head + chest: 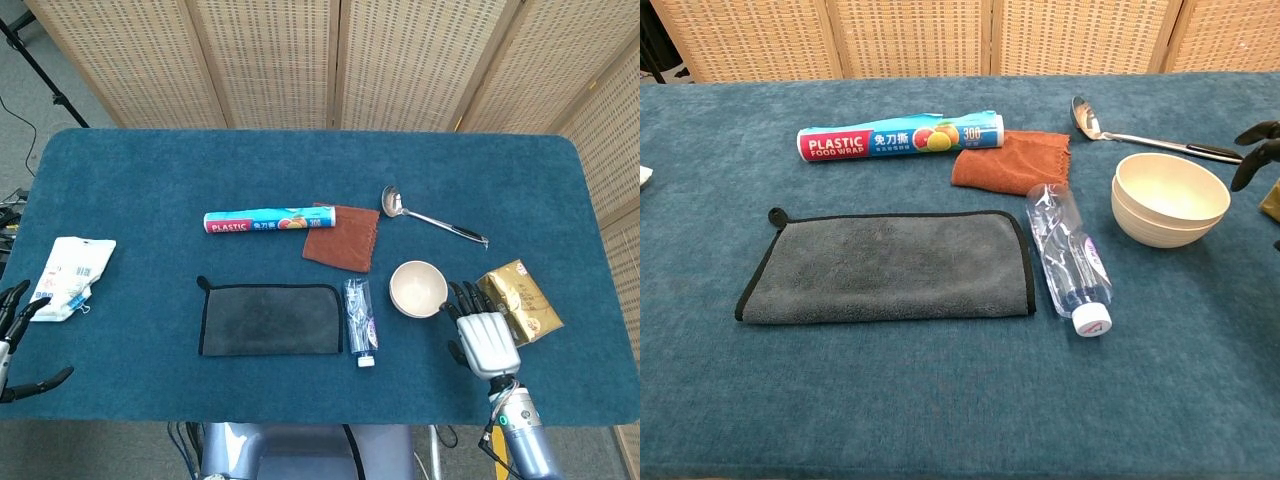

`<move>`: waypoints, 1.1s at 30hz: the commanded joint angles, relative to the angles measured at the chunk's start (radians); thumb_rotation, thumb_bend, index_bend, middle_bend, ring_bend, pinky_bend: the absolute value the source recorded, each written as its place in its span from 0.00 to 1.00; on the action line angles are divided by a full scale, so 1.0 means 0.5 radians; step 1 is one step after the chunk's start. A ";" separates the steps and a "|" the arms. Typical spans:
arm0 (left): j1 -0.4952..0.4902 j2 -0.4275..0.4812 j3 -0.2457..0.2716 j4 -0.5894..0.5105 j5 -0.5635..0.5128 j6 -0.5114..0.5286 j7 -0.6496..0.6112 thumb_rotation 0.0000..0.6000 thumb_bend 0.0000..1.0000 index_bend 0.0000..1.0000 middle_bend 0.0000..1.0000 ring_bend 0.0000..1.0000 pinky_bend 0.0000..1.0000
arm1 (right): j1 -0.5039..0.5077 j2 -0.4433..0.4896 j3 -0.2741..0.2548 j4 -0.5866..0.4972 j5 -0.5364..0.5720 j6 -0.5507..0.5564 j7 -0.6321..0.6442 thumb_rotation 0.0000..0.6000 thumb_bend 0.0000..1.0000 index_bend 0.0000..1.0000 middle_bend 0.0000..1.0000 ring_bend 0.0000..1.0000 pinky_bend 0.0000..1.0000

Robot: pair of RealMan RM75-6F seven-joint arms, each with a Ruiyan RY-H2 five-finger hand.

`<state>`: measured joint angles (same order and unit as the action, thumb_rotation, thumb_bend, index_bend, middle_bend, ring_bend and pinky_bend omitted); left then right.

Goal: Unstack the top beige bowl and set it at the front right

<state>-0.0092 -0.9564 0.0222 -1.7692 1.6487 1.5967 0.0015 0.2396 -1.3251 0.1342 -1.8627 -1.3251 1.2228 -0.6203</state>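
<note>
Fingers spread and holding nothing, the right hand (484,335) hovers just beside the stacked beige bowls (418,288), its dark fingertips (1252,152) near the rim. The top bowl (1171,188) sits nested in the lower one, right of the plastic bottle (360,320). The left hand (14,330) shows at the table's (150,170) left edge, fingers apart, near a white packet (70,276).

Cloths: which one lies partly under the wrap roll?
The brown cloth; its corner tucks under the roll. The grey cloth lies apart, nearer the front.
</note>
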 commanded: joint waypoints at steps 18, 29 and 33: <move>0.007 0.002 0.015 -0.005 0.035 0.002 0.000 0.72 0.00 0.17 0.00 0.00 0.00 | 0.117 -0.235 0.007 0.200 -0.022 0.104 0.011 1.00 0.36 0.30 0.10 0.02 0.13; 0.008 -0.001 0.020 -0.004 0.046 0.001 0.003 0.72 0.00 0.17 0.00 0.00 0.00 | 0.142 -0.321 0.001 0.331 0.052 0.109 0.072 1.00 0.36 0.30 0.10 0.02 0.13; 0.009 -0.001 0.020 -0.006 0.048 0.003 0.004 0.72 0.00 0.17 0.00 0.00 0.00 | 0.148 -0.343 -0.001 0.370 0.076 0.103 0.094 1.00 0.36 0.30 0.10 0.02 0.13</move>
<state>-0.0049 -0.9570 0.0324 -1.7720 1.6727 1.5982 0.0033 0.3125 -1.4939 0.1341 -1.6814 -1.2900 1.2756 -0.5758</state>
